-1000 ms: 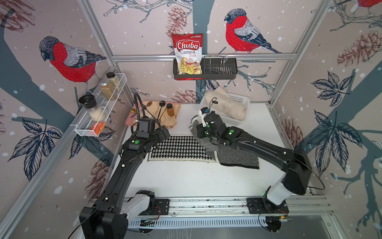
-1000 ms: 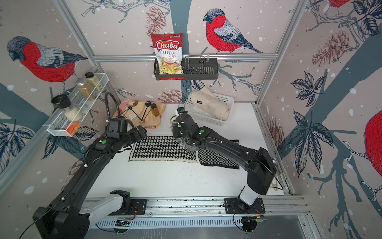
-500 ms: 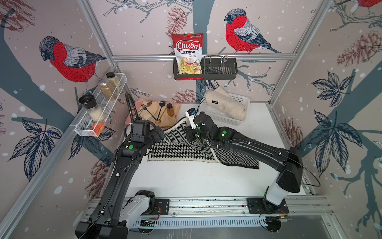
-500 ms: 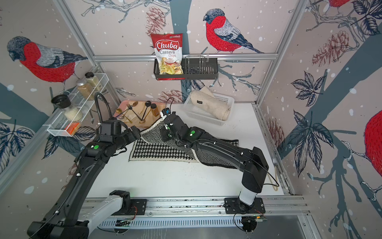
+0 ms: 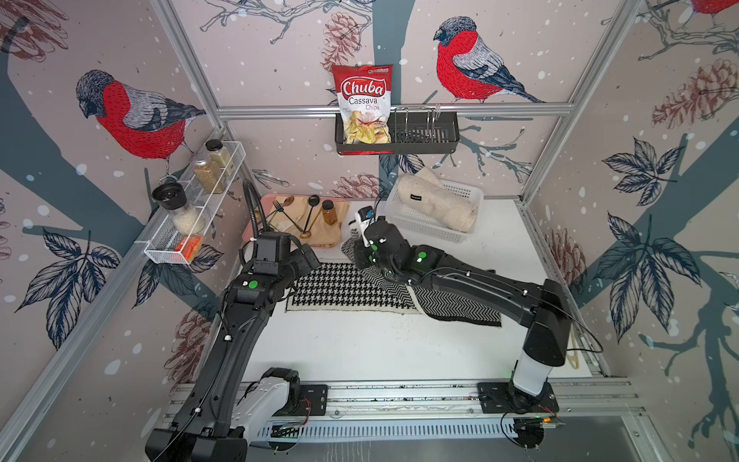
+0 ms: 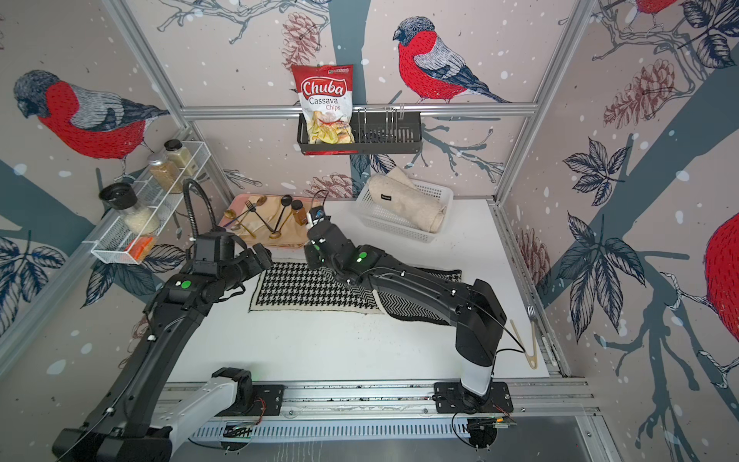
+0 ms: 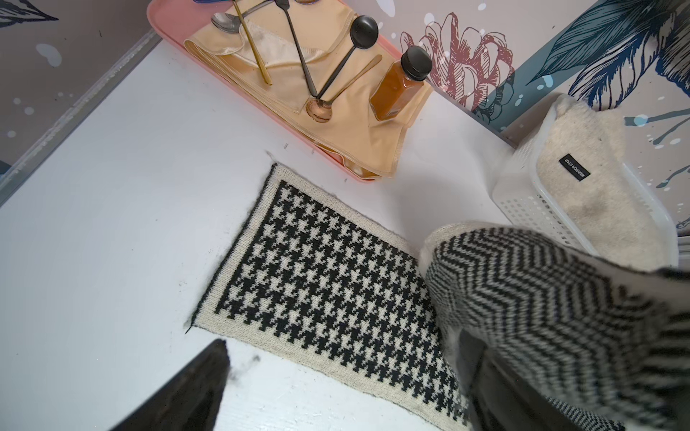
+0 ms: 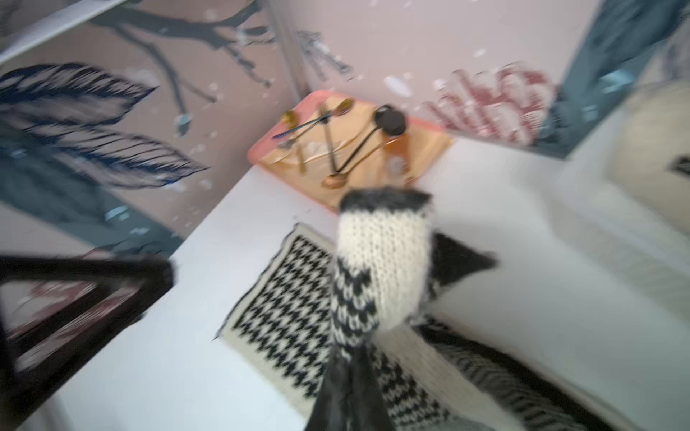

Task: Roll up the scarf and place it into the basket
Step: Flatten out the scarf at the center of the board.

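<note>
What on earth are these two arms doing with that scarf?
They are spreading out the black-and-white scarf lying on the white table. The right claw pinches one end, lifted and folded over the flat part. The left claw hangs open near the other end, holding nothing. The white basket at the back already holds a cream roll.
</note>
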Robot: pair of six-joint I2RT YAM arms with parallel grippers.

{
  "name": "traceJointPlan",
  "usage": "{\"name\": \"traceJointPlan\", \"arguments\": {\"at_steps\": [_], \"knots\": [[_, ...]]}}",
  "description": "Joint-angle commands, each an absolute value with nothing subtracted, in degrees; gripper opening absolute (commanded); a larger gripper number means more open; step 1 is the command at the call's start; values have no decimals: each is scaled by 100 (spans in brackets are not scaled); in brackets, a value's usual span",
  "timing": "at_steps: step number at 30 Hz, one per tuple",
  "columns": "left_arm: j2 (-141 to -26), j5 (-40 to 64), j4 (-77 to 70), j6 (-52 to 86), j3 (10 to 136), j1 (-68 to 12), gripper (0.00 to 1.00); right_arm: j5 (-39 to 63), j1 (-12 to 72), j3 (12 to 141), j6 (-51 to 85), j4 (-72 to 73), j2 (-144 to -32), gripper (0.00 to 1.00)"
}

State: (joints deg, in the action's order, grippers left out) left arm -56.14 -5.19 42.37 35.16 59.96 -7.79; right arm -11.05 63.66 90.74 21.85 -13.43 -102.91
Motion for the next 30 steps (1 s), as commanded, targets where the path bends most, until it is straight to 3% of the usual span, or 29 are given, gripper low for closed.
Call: {"name": "traceJointPlan", "arguments": {"at_steps": [1, 7, 14, 24, 27, 30], "knots": [[-5609, -841, 4438, 3598, 6063, -756, 97, -482, 6512, 8655, 2766, -841, -9977, 99], [-5950, -97, 4083, 3437, 5787, -754, 97, -523, 5625, 6936, 3004, -240, -8502, 100], [-6742, 642, 3716, 3429, 5339, -765, 97, -542, 4885, 6331, 2981, -612, -8199, 100], [-8097, -628, 4311, 3429, 5550, -747, 96, -855, 4270, 5697, 3047, -1203, -8268, 100], [-8412, -1378, 4476, 3707, 5684, -722, 91, -830, 4112, 5450, 3015, -1155, -8079, 100], [-8608, -1342, 4116, 3677, 5679, -583, 87, -698, 3931, 5214, 2999, -1043, -7951, 100]]}}
